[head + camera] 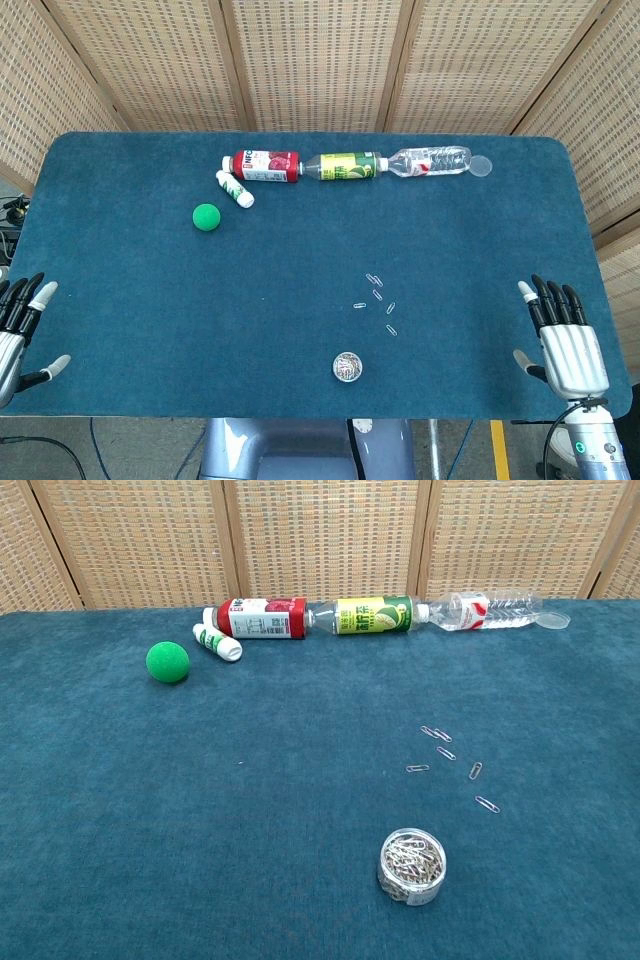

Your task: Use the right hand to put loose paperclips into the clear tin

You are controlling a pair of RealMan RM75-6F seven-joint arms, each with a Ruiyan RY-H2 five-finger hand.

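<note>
**Clear tin at near edge, clips loose beyond it**

Nearest the camera sits the clear tin, upright, lidless, already holding a heap of paperclips. Beyond it and slightly right, the loose paperclips lie scattered flat on the blue table, two touching, the rest apart from each other, and none touching the tin.

Right hand hovers over the table's right near corner, fingers extended and spread, holding nothing, well apart from the clips. Left hand at the left edge, fingers likewise spread, empty.

Far side: red bottle, green-yellow bottle and clear water bottle lying end to end; small white bottle just beside the red one; green ball near it.
</note>
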